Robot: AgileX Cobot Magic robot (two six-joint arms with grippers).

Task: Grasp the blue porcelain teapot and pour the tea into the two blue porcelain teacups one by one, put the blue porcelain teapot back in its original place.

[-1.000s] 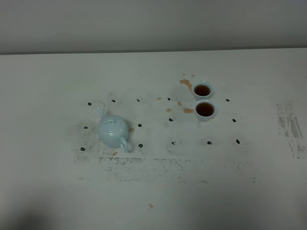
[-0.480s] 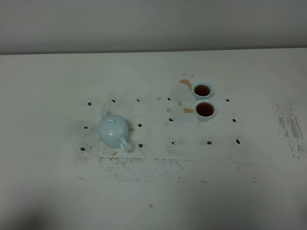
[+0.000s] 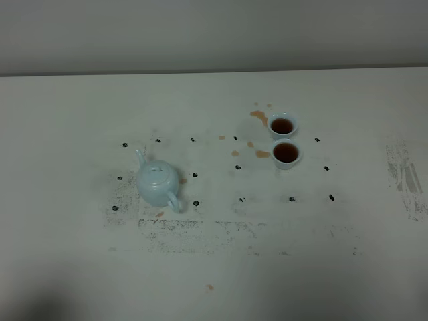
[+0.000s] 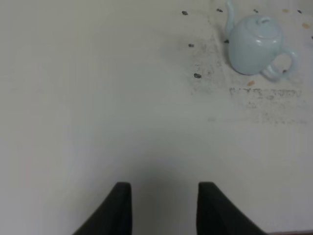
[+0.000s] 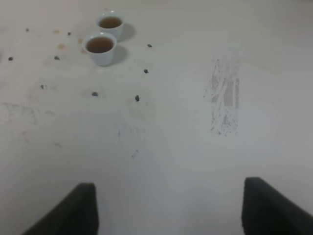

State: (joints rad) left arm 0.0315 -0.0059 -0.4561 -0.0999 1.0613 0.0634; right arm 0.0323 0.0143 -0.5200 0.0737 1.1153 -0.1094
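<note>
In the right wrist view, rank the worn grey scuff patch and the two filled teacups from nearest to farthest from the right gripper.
From the right gripper, open and empty:
1. Worn grey scuff patch, on bare table ahead of it.
2. Nearer teacup, full of tea, beyond the black marks.
3. Farther teacup, also full, just behind the nearer one.
</note>
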